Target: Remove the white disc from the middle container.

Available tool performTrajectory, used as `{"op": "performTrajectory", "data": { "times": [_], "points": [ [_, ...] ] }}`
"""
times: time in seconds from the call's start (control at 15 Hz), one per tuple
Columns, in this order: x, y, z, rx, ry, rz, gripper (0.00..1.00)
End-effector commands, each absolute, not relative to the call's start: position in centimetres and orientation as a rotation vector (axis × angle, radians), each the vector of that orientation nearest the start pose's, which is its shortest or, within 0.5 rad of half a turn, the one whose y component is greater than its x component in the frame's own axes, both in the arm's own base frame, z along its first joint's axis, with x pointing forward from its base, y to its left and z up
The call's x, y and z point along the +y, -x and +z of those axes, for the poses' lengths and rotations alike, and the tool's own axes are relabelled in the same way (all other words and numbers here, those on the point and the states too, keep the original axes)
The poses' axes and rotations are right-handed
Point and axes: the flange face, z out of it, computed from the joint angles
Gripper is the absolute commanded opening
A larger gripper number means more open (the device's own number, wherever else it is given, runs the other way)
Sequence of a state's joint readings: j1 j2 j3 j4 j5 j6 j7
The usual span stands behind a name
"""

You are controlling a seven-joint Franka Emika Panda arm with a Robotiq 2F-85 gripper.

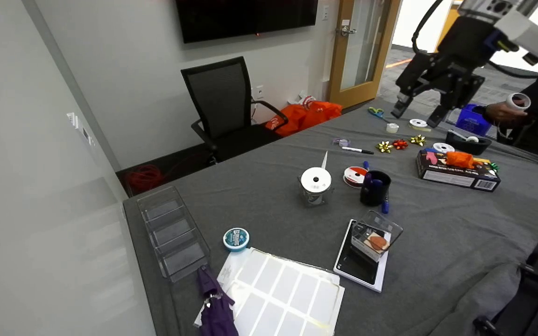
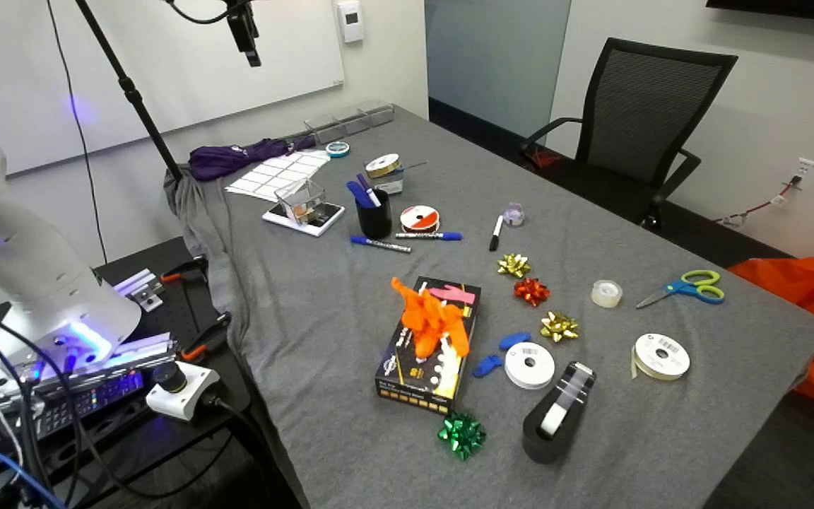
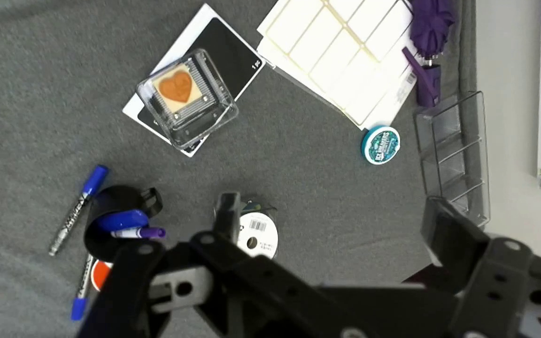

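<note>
The white disc (image 1: 315,173) has a small dark centre hole. It rests on top of the small see-through middle container (image 1: 315,199). In an exterior view the disc (image 2: 383,164) shows a gold edge, with the container (image 2: 388,185) under it. My gripper (image 1: 416,114) is open and empty, high in the air at the upper right of an exterior view, apart from the disc. In the wrist view my gripper (image 3: 334,206) has its fingers wide apart. The left finger partly covers the disc (image 3: 263,227), and most of the container is hidden there.
A black cup with markers (image 1: 375,188) and a red-and-white spool (image 1: 355,176) stand beside the container. A clear box on a white-edged card (image 1: 360,261), a blue-rimmed round tin (image 1: 236,239), a divided clear tray (image 1: 173,233) and a glove box (image 1: 458,173) lie around.
</note>
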State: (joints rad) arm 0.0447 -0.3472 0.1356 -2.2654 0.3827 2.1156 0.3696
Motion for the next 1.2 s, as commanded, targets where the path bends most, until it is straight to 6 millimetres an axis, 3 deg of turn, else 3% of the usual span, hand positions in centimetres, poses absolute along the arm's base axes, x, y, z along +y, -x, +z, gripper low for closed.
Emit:
{"op": "performTrajectory", "data": {
  "times": [0.0,0.27,0.33,0.53,0.8,1.13],
  "points": [
    [11.1,-51.7,52.1,0.37,2.86,-0.099,1.0],
    [11.1,-56.7,52.5,0.089,2.882,-0.031,1.0],
    [11.1,-53.9,52.2,0.205,2.877,-0.093,1.0],
    [10.9,-56.4,52.1,0.134,2.876,-0.058,1.0],
    [11.1,-56.7,52.3,0.123,2.875,-0.052,1.0],
    [8.2,-59.7,49.0,0.036,2.924,-0.054,1.0]
  ]
}}
